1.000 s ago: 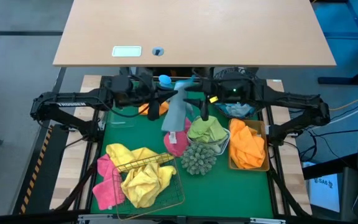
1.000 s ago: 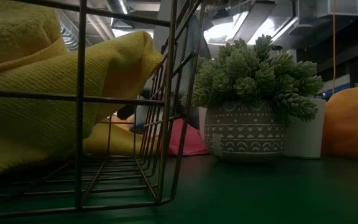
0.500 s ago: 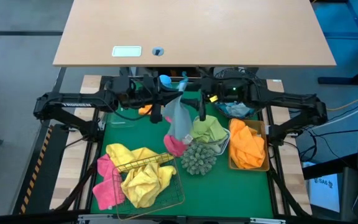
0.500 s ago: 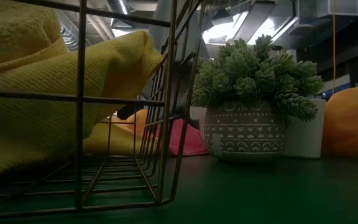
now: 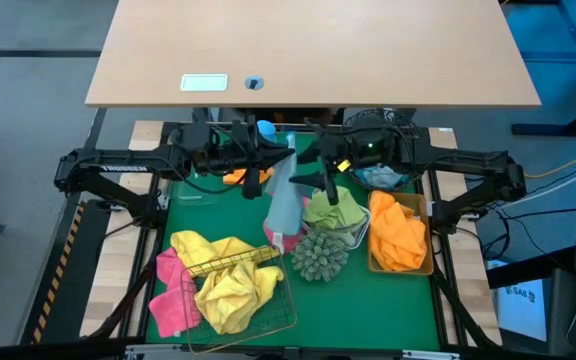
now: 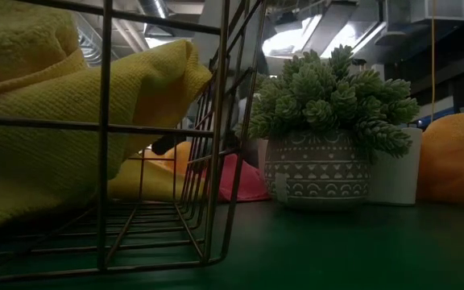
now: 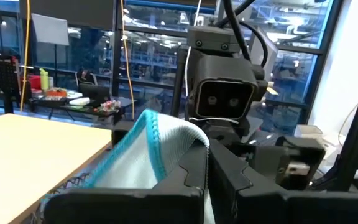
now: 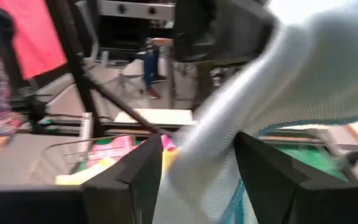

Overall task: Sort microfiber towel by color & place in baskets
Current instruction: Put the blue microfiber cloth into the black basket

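A pale blue-grey microfiber towel (image 5: pixel 283 200) with a teal hem hangs over the table's far middle between my two grippers. My left gripper (image 5: pixel 266 165) is shut on its upper part. My right gripper (image 5: pixel 304 172) comes at it from the right, and the towel (image 8: pixel 241 93) fills the space between its fingers. Yellow towels fill the gold wire basket (image 5: pixel 286 312). Orange towels lie in the tan tray (image 5: pixel 371 262). A green towel (image 5: pixel 333 208) sits in a container beside the hanging towel. My left gripper pinches the towel's upper hemmed edge (image 7: pixel 151 134) between its two fingers, coming level from the table's left. The towel hangs slack below it. My right gripper has a bunched fold of the towel (image 8: pixel 197 155) between its two fingers (image 8: pixel 263 177), coming from the right; the towel hangs clear of the table.
A spiky green potted ball (image 5: pixel 318 255) stands at mid-table, just to the right of the gold basket (image 6: pixel 216 161). Pink towels lie loose at the near left (image 5: pixel 168 295) and under the hanging towel (image 5: pixel 286 238). A blue spray bottle (image 5: pixel 265 128) stands at the far edge.
My right gripper has moved slightly toward the near side, beside the hanging towel. The towel's upper part has shifted slightly toward the near side, and its lower end has swung over the pink towel.
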You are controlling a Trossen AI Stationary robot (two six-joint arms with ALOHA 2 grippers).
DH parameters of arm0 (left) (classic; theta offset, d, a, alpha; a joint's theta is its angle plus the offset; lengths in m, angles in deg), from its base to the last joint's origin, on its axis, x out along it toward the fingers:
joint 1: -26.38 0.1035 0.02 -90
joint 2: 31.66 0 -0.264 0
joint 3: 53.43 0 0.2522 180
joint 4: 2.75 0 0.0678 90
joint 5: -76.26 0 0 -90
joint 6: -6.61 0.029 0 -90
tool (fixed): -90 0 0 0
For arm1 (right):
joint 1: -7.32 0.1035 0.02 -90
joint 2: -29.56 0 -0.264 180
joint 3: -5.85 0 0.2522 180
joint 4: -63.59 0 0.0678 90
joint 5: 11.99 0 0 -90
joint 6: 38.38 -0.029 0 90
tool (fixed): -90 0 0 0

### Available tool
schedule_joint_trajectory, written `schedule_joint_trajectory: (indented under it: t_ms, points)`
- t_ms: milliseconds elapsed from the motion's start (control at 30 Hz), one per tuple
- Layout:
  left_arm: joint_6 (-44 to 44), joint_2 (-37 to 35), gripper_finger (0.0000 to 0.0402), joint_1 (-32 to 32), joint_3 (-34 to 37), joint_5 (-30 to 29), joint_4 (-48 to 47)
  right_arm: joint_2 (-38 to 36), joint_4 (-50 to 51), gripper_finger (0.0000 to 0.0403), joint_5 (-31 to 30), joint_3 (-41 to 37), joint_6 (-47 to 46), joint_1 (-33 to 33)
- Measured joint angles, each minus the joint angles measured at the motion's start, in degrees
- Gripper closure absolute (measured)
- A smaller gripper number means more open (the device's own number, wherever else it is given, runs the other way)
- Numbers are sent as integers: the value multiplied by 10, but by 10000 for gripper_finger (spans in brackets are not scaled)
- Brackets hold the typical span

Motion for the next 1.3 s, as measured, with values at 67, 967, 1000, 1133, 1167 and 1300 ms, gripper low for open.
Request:
schedule_joint_trajectory:
  t_ms: [67, 967, 1000, 1133, 1167, 1300]
  points:
    - [0, 0, 401, 0, 0, 3, -4, 0, 5, 201, 23, 0, -5, 0]
    - [-10, 0, 363, 0, 0, -1, -5, -5, 12, 381, -72, 0, 11, 0]
    - [-10, 0, 358, 0, 0, -8, -8, -7, 17, 378, -72, 0, 11, -1]
    - [-10, 0, 337, 0, 0, -38, -40, -27, 50, 390, -71, -1, 11, -17]
    - [-10, 0, 331, 0, 0, -43, -53, -36, 61, 394, -71, -1, 11, -25]
    - [-10, 0, 311, 0, 1, -57, -110, -74, 103, 389, -80, -1, 12, -67]
